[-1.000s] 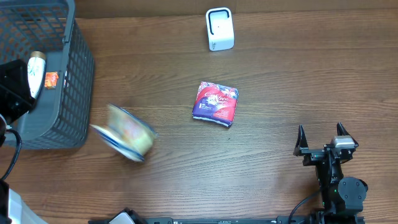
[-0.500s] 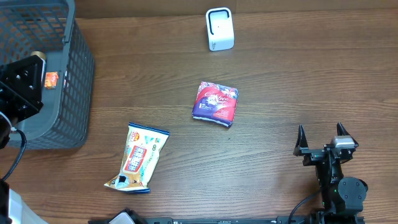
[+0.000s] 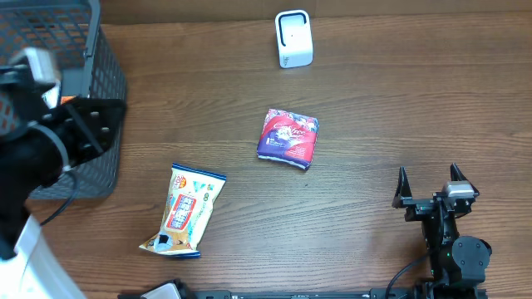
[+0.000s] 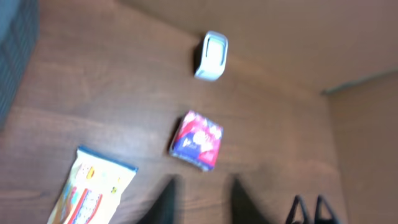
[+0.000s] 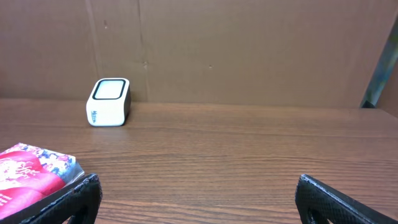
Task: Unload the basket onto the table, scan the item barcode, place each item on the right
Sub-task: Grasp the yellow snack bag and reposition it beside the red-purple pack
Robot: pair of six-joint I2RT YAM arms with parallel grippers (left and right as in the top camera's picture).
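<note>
Left end effector (image 4: 202, 185) raised, slightly parted, empty, right end effector (image 3: 429, 180) wide open

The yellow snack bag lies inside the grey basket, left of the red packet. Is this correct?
No. The yellow snack bag lies on the table, outside the grey basket, left of the red packet. The overhead view shows this.

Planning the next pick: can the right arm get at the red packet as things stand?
Probably yes: the right gripper stands open and empty, with only bare table between it and the red packet.
</note>
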